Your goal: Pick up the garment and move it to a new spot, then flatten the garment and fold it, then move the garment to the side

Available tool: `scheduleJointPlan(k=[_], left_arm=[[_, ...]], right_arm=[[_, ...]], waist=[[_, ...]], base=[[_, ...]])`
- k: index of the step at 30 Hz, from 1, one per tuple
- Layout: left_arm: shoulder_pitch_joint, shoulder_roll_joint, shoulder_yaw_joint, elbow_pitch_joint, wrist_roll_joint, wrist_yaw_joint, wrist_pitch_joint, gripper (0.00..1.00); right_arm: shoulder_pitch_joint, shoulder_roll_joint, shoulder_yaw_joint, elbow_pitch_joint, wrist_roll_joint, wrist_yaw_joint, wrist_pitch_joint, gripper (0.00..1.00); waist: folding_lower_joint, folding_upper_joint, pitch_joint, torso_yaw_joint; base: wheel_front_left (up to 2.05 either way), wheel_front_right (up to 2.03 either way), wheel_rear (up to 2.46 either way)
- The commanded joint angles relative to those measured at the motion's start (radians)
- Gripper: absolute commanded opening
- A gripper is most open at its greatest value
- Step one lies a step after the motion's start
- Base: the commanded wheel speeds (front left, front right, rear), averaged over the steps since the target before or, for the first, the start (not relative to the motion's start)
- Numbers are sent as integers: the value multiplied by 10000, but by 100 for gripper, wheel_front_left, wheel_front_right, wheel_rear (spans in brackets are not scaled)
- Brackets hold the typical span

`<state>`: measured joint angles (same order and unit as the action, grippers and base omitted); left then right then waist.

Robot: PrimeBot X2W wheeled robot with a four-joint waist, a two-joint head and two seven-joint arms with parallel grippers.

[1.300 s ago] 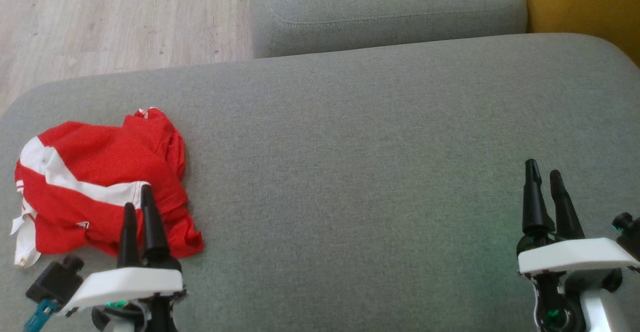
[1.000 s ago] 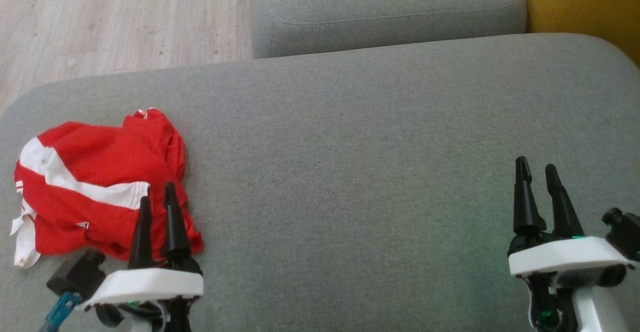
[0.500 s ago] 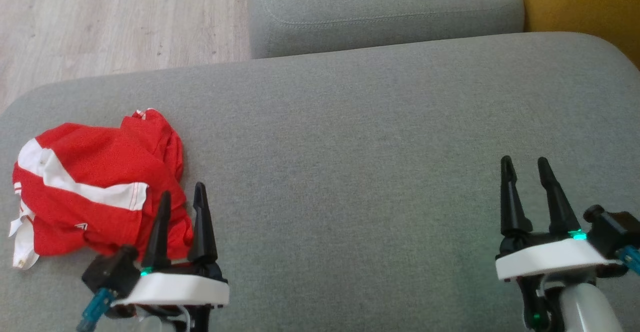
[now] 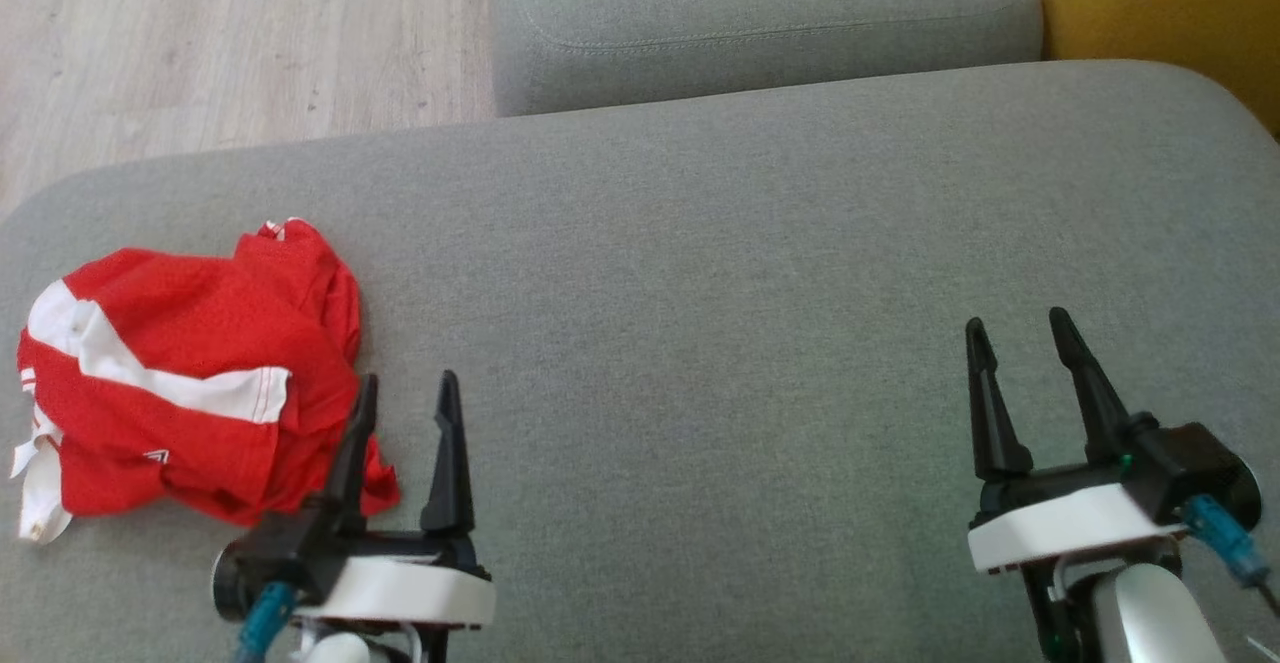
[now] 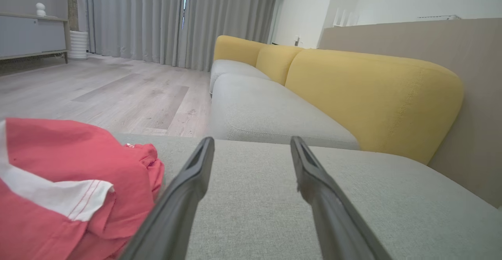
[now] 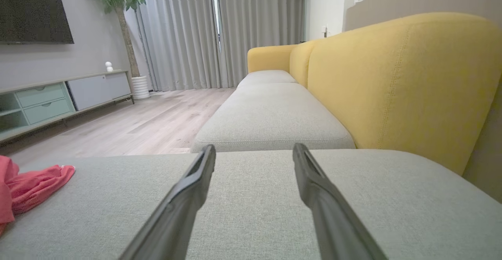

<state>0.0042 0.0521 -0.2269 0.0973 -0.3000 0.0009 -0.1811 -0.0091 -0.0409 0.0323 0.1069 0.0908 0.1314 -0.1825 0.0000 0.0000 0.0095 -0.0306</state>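
The garment (image 4: 190, 383) is a red shirt with white bands, crumpled in a loose heap at the left end of the grey sofa seat (image 4: 700, 273). In the left wrist view the garment (image 5: 59, 185) lies low on the left, and in the right wrist view a red edge of the garment (image 6: 27, 189) shows at the far left. My left gripper (image 4: 405, 393) is open just right of the heap's near corner, nothing between its fingers. My right gripper (image 4: 1015, 328) is open over bare seat far to the right, holding nothing.
A second grey seat cushion (image 4: 760, 23) lies beyond the seat, with a yellow backrest (image 4: 1160, 13) on the right. Pale wooden floor (image 4: 230, 33) runs past the seat's far left edge. A low cabinet (image 6: 59, 95) and curtains stand across the room.
My left gripper has slid right, off the garment's near corner, and both grippers have turned so their fingers show spread apart. My right gripper has shifted slightly left. The garment has not moved.
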Motion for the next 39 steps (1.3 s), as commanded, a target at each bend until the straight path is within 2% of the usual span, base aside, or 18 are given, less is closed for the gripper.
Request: scheduleJointPlan(k=[1,10,13,22,27,33,39], left_arm=[[-419,77,155,-335,309,78,-171,100],[-497,186,-272,-287,1443,202,-435,100],[-477,150,-259,-451,1474,224,-523,100],[-182,-6,424,-824,814,-246,-787,100],[48,-14,525,-520,-349,-356,-807,100],[95,-16,298,214,-1093,-559,-807,100],[-32,-17,319,308,-996,-577,-807,100]], right_arm=[[-499,-79,274,-438,-341,-6,-155,100],[-537,-84,479,-620,-1693,-7,-420,100],[-539,-86,551,-732,-1921,-7,-508,100],[-270,-92,424,-345,-455,-7,-774,100],[-151,-93,488,208,641,-7,-793,100],[-172,-93,585,540,793,-7,-793,100],[-198,-93,578,584,839,-7,-793,100]], waist=[[0,0,0,-2],[0,0,-9,-3],[0,0,-10,-3],[0,0,-50,-2],[0,0,-93,-17],[0,0,-139,-45],[0,0,-180,-34]], base=[[0,0,0],[0,0,0],[0,0,0],[0,0,0],[0,0,0],[0,0,0],[0,0,0]])
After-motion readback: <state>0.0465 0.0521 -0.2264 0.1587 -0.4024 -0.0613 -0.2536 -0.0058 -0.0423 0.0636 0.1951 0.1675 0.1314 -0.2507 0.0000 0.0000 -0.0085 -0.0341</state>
